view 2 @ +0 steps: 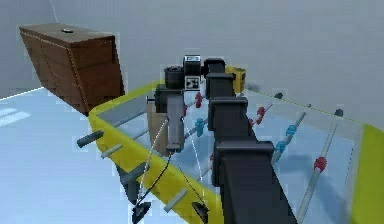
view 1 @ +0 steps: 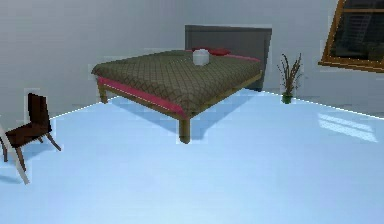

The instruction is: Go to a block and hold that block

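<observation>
A small pale thing (view 1: 201, 57) sits on the bed (view 1: 160, 75) near the pillows, in the forward view's upper middle; its shape is too small to name. In the arm side view the dark arm (view 2: 240, 150) rises from the bottom edge over a foosball table (view 2: 300, 140). The gripper (view 2: 170, 210) hangs left of the arm, its thin fingers (view 2: 141, 211) reaching down past the table's yellow rim (view 2: 120, 125). A tan shape (view 2: 156, 122) shows behind the gripper's body. I cannot tell whether the gripper holds anything.
The bed has a patterned brown cover, a red base and a grey headboard. A dark wooden chair (view 1: 30, 125) stands at the forward view's left. A potted plant (view 1: 289, 78) and a window (view 1: 358, 35) are at the right. A wooden dresser (view 2: 75, 65) stands beyond the foosball table.
</observation>
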